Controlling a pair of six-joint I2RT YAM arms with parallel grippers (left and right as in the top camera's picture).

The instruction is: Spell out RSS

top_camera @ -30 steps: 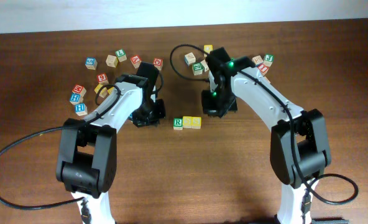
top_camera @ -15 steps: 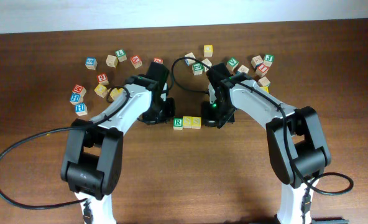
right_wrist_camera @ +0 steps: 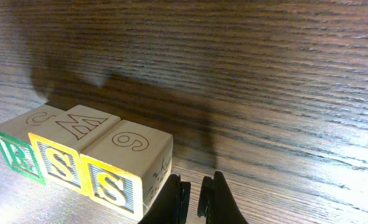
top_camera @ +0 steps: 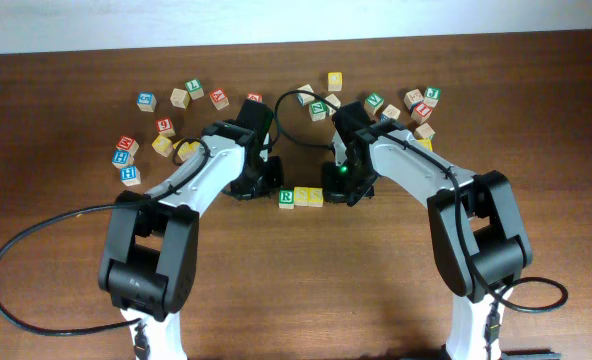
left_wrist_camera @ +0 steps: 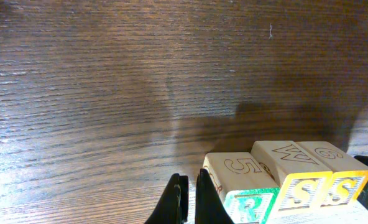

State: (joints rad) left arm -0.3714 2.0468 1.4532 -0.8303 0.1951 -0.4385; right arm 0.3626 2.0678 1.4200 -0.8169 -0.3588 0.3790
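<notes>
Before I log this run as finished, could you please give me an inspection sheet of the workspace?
Surface: brown wood-grain table.
Job's things: R cube, middle S cube and end S cube touch in one row reading RSS.
Clutter: loose letter cubes scattered behind the arms, left and right.
Grippers: left gripper and right gripper shut, holding nothing, one at each end of the row.
Cables: black cables loop beside both arm bases, away from the cubes.
Surroundings: pale strip beyond the far edge.
</notes>
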